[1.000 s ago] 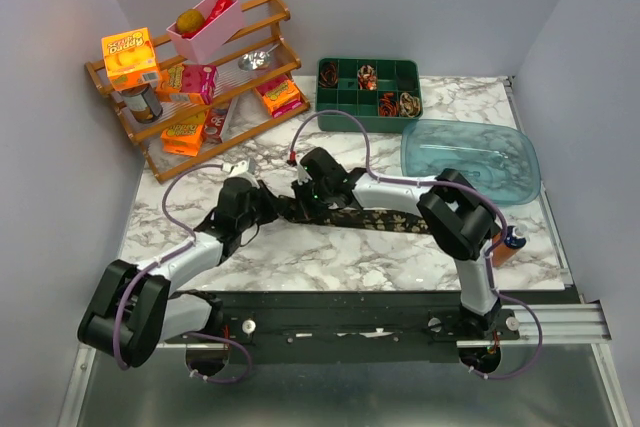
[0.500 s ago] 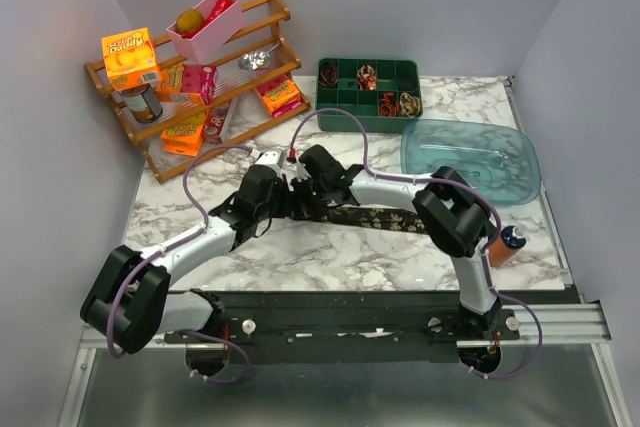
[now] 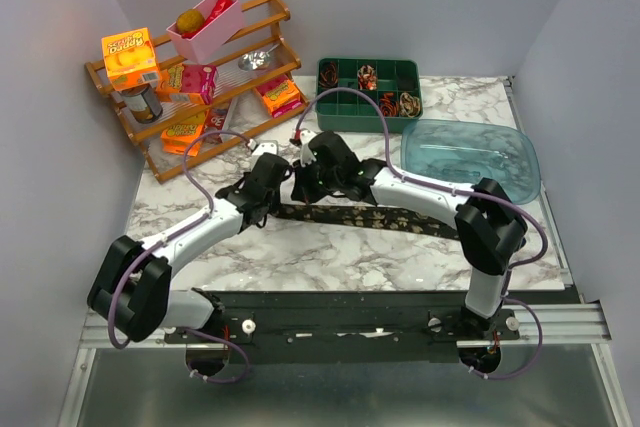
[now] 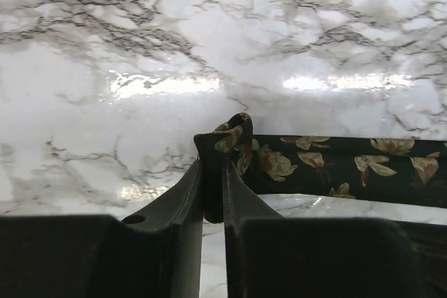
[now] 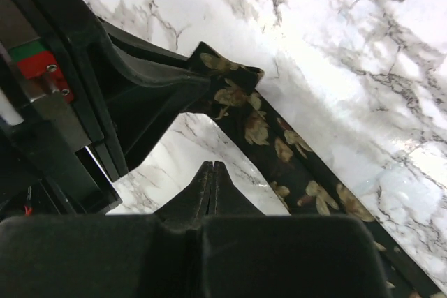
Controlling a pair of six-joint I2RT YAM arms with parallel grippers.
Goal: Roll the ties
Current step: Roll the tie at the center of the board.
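A long dark tie with tan-gold leaves lies across the marble table, running left to right. My left gripper is shut on its left end, which folds up between the fingers in the left wrist view; the rest of the tie trails right. My right gripper is shut and empty just beside it, its tip hovering over bare marble next to the tie. The left gripper's fingers show there too. Small coiled ties sit in a green tray.
A wooden rack with snack boxes and a pink bin stands at the back left. A clear blue tub lies at the back right, beside the green tray. Purple cables loop over both arms.
The right gripper has risen and the left gripper has moved a little to the left, both staying close together. The tie's left end has gone with the left gripper, and the right arm's elbow has swung right.
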